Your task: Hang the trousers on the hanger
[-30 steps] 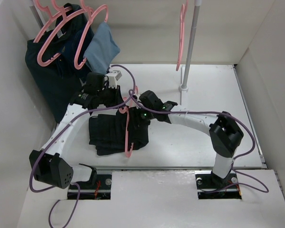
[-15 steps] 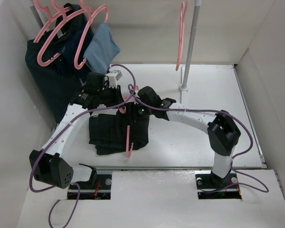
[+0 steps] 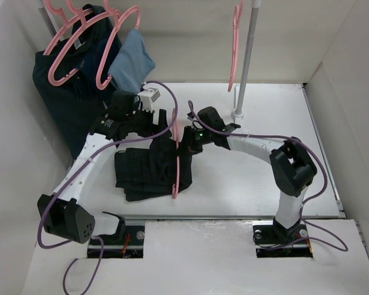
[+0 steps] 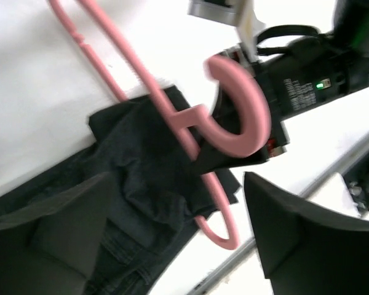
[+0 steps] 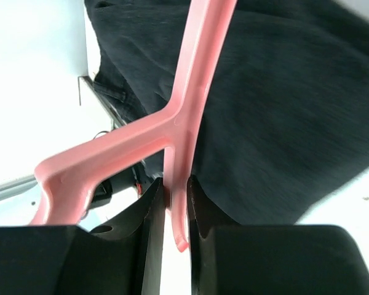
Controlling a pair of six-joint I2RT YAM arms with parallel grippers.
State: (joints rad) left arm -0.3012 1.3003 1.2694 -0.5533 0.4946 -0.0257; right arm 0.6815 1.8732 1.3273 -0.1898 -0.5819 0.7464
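Note:
The black trousers [image 3: 141,173] lie folded on the white table, left of centre. The pink hanger [image 3: 178,167] runs through them, its hook end towards the back. My right gripper [image 3: 186,142] is shut on the hanger's neck just below the hook; in the right wrist view its jaws [image 5: 175,190] pinch the pink stem [image 5: 190,92] over the trousers [image 5: 277,123]. My left gripper [image 3: 163,126] hovers just behind, open. In the left wrist view its fingers [image 4: 175,184] stand wide apart around nothing, above the hook [image 4: 249,104] and the trousers [image 4: 141,178].
At the back left, pink hangers [image 3: 74,43] hang over a dark navy garment [image 3: 67,92] and a light-blue cloth [image 3: 132,61]. A grey rack pole [image 3: 246,61] stands at the back centre with another pink hanger [image 3: 235,49] beside it. White walls enclose the table.
My left gripper has opened and let go of the hanger. My right gripper has shut on the hanger's neck, and the hanger has shifted slightly to the right.

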